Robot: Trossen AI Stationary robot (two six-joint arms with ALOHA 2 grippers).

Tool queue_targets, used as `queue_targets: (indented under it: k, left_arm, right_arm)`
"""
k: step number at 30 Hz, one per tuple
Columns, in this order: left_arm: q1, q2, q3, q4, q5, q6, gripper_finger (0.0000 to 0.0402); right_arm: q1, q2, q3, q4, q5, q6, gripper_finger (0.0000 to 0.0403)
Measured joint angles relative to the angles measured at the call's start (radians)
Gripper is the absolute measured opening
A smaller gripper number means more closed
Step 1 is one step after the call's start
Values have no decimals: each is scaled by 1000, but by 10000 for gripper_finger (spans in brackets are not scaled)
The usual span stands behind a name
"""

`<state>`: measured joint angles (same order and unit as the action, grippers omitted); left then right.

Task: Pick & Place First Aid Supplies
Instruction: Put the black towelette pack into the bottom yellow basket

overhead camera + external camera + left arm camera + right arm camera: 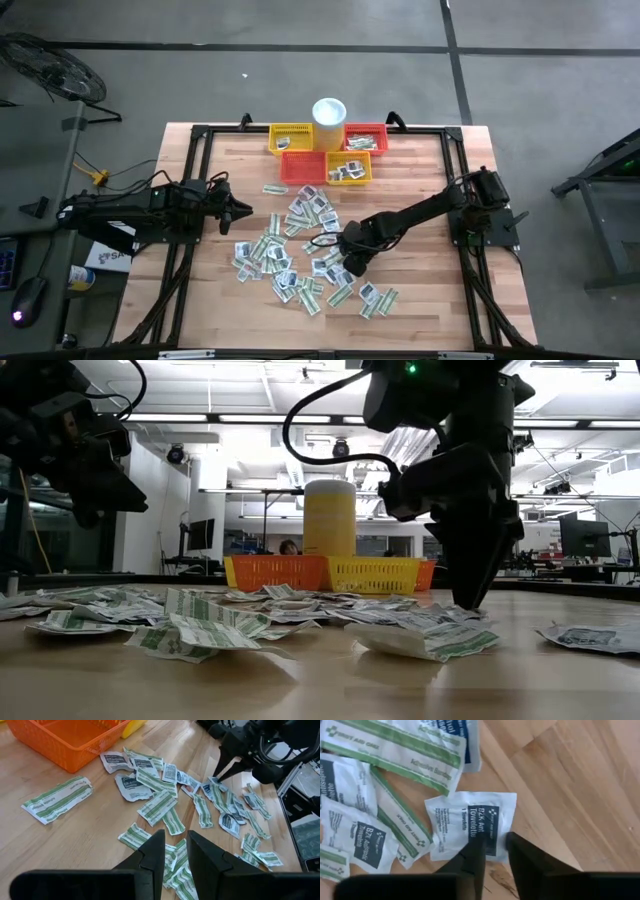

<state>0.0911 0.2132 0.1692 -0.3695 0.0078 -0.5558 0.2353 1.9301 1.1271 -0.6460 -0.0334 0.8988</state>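
Right gripper (492, 851) down at the table over a white towelette sachet (470, 822), fingers nearly together with its edge between the tips; whether the pinch has bitten, cannot tell. Best to close fully on that one edge, then lift straight so neighbours stay put. Left gripper (174, 851) hovers at the pile's left, narrow gap, empty. Sachets (300, 250): dozens, scattered mid-table. Baskets (325, 152): four. One white-topped yellow canister.
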Motion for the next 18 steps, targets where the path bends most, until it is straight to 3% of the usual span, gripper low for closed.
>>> queue_targets:
  k: [5,14,18]
  left_arm:
    - [0,0,0,0,0,0,80]
    - [0,0,0,0,0,0,80]
    - [0,0,0,0,0,0,80]
  right_arm:
    - [-1,0,-2,8,-16,17,6]
    - [-3,-48,63,-113,2,47,2]
    - [-15,-96,133,-189,62,46,1]
